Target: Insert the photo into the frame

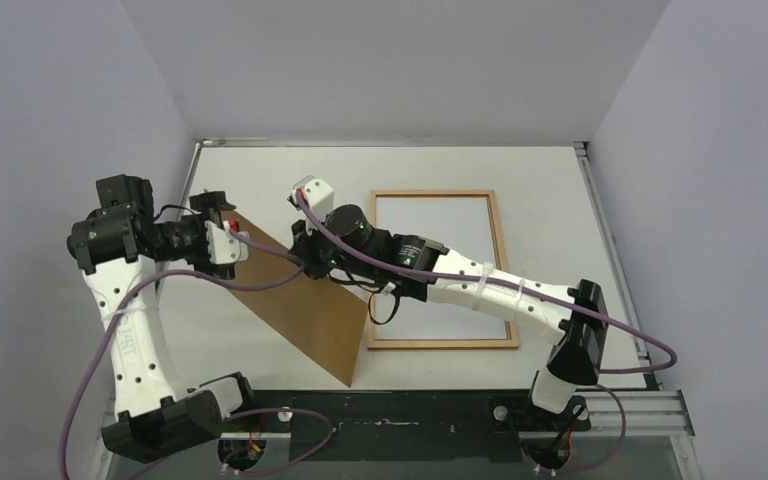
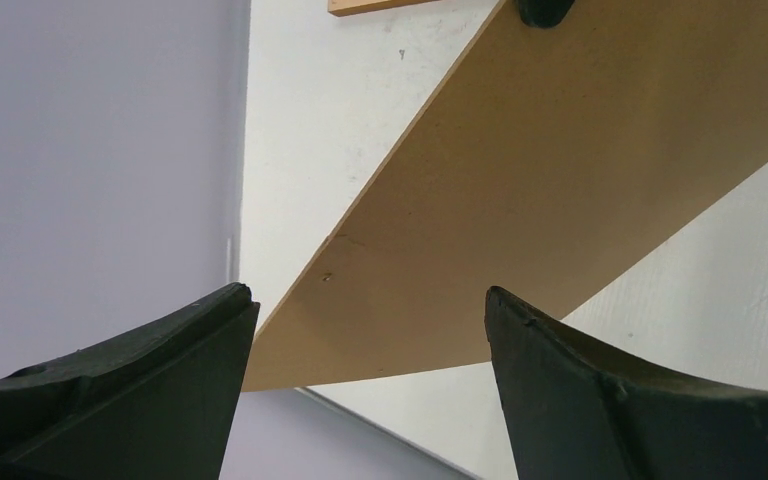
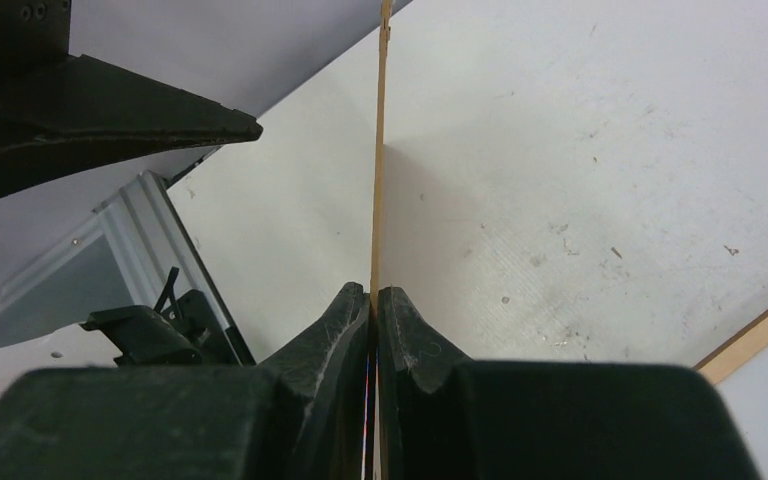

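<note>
The frame (image 1: 430, 194), with a narrow light-wood border, lies flat on the table right of centre. Its inside is white; I cannot tell if that is the photo's white back or the table through the pane. No printed side shows. My right gripper (image 1: 305, 262) is shut on the far edge of a plain brown backing board (image 1: 300, 310), seen edge-on between its fingers in the right wrist view (image 3: 374, 292). The board is tilted, left of the frame. My left gripper (image 1: 228, 235) is open and empty, its fingers either side of the board's corner (image 2: 560, 180) without touching it.
The grey side wall and the table's left rail (image 2: 235, 250) lie close beside the left gripper. The right arm reaches across the frame's whole width. A strip of the frame's border shows in the left wrist view (image 2: 360, 6) and in the right wrist view (image 3: 760, 340).
</note>
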